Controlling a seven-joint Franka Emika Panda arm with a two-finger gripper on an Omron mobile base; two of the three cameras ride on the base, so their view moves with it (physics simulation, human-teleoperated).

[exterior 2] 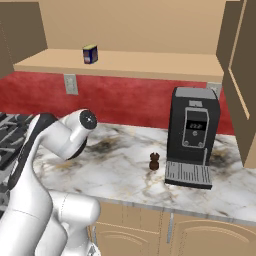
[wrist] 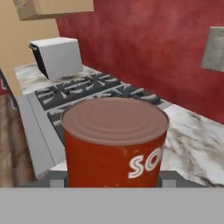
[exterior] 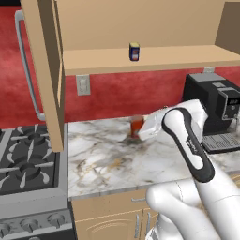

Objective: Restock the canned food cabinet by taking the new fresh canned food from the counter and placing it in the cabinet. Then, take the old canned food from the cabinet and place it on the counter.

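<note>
Restocking looks more than half done from where I stand: the new fresh canned food (exterior: 134,51) stands upright near the front edge of the cabinet (exterior: 187,58) shelf, roughly midway along it, with bare board on both sides. The old canned food (exterior: 137,123) is down at the counter (exterior: 108,159), towards its back edge by the red wall, over a dark smudge in the marble. The gripper (exterior: 140,129) has it side-on, jaws part closed against its flanks. In the hand view the brownish lid and red wall sit square between the finger tips, so it is held upright, probably to be set down flat. Whether its base touches the marble yet, I cannot tell.

Room is generous. The middle of the counter out to the front edge is bare. To the right the coffee machine (exterior 2: 192,135) takes up the back right part, with a small brown ornament (exterior 2: 154,161) just left of its tray, well apart from the can. To the left the counter ends at the stove (exterior: 23,159), and the open cabinet door (exterior: 47,70) hangs over that left edge, something the arm would need to mind on lifting away. Straight up and back towards the base seems the clearest way out.
</note>
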